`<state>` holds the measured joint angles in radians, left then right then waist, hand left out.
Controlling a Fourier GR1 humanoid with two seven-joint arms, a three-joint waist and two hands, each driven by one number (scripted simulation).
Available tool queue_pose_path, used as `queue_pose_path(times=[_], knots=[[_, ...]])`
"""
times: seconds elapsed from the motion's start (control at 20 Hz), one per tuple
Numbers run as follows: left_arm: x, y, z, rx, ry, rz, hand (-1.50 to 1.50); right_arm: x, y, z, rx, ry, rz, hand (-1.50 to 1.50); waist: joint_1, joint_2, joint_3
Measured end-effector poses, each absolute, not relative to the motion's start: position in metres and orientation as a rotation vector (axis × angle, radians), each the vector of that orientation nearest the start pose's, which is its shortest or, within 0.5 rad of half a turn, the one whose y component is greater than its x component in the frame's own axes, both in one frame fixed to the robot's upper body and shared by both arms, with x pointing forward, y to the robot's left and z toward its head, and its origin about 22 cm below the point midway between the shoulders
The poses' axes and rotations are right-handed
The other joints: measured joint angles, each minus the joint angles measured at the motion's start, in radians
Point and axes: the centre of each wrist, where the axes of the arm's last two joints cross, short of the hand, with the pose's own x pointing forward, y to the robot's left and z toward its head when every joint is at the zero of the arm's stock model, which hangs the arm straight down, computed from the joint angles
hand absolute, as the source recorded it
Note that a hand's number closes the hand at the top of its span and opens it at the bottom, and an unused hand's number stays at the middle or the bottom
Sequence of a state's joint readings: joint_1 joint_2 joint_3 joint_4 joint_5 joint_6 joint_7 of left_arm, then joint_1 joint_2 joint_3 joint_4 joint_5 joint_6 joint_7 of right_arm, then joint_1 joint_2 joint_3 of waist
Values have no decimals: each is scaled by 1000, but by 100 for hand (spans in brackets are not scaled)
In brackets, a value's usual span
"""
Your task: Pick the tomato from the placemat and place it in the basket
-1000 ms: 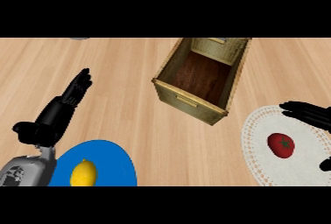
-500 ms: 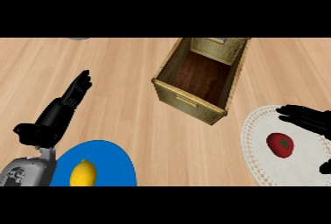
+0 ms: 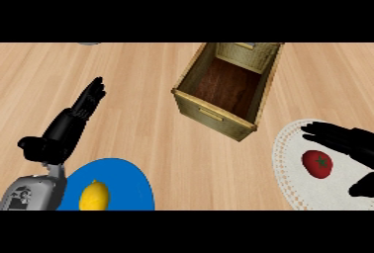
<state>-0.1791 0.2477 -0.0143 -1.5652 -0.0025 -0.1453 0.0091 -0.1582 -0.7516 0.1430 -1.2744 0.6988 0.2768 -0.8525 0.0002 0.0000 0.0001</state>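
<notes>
Right hand [image 3: 342, 143] hovers spread wide over the tomato [image 3: 317, 163] on the white placemat [image 3: 292, 148], reach-to-grasp stage; next, fingers must curl round it before the wooden basket [image 3: 219, 120].

light wooden counter top [image 3: 146, 113]

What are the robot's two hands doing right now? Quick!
Left hand: open, fingers straight, resting, holding nothing.
Right hand: open, over the tomato, not holding it.
</notes>
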Motion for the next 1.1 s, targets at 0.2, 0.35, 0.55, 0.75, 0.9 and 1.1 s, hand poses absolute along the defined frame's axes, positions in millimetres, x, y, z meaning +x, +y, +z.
queue_pose_path(times=[0.2, 0.35, 0.55, 0.75, 0.9, 1.1], knots=[[280, 264, 58, 47, -1691, -384, 0, 279, -389, 49, -256, -1539, 1669, -150, 2, 0, 0], [278, 266, 62, 44, -1689, -382, 0, 277, -384, 38, -260, -1506, 1686, -150, 2, 0, 0], [277, 262, 54, 46, -1691, -380, 0, 284, -379, 29, -266, -1482, 1694, -150, 2, 0, 0], [281, 267, 56, 54, -1688, -372, 0, 288, -381, 24, -256, -1456, 1708, -150, 2, 0, 0], [284, 268, 57, 48, -1687, -380, 0, 293, -375, 20, -246, -1425, 1731, -150, 2, 0, 0], [282, 273, 56, 52, -1690, -384, 0, 289, -375, 10, -228, -1380, 1821, 150, 3, -3, -8]])
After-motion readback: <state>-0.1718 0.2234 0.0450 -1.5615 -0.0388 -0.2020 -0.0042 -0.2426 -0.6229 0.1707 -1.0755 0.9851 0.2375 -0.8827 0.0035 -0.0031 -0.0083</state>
